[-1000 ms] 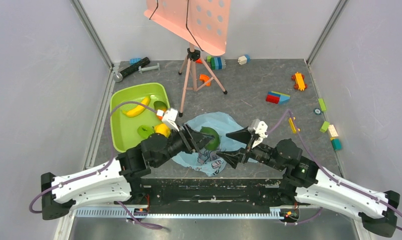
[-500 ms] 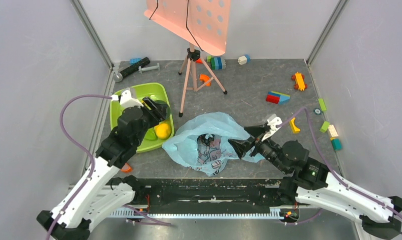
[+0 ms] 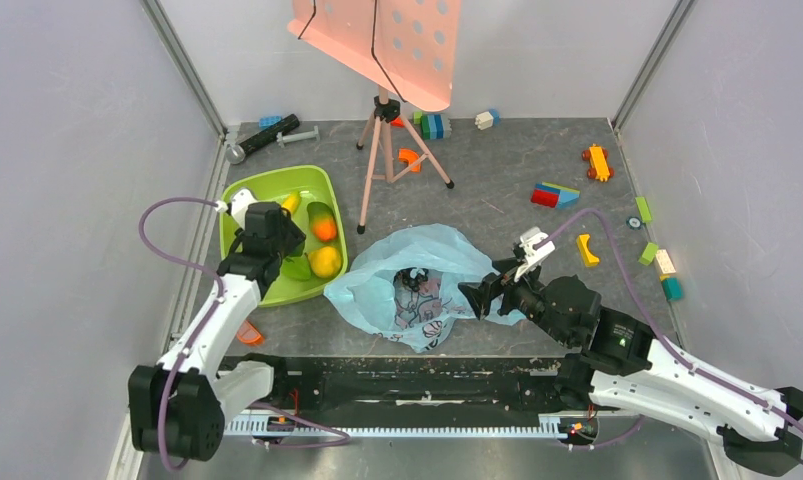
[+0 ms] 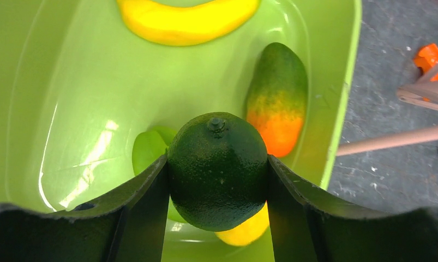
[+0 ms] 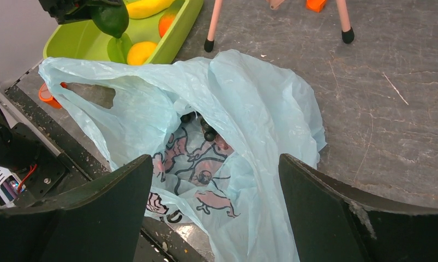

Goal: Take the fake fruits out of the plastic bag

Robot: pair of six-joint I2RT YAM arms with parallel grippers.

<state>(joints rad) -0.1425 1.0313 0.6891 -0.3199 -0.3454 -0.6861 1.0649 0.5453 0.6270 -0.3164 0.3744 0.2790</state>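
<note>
While left gripper (image 4: 216, 164) clamps green fake fruit (image 4: 217, 136) over tub (image 4: 69, 82), right gripper (image 5: 215, 164) gapes empty, three o'clock of plastic bag (image 5: 249, 98).

The left arm (image 3: 209, 335) and the right arm (image 3: 682, 388) wear glossy white shells between matt black joint housings. A thin purple cable (image 3: 177, 200) loops along each. The left gripper (image 4: 216, 169) and the right gripper (image 5: 215, 164) carry broad, black, wedge-shaped jaws. A small white camera block (image 3: 530, 245) tops each wrist, and a green light (image 3: 622, 342) glows on the right arm.
</note>
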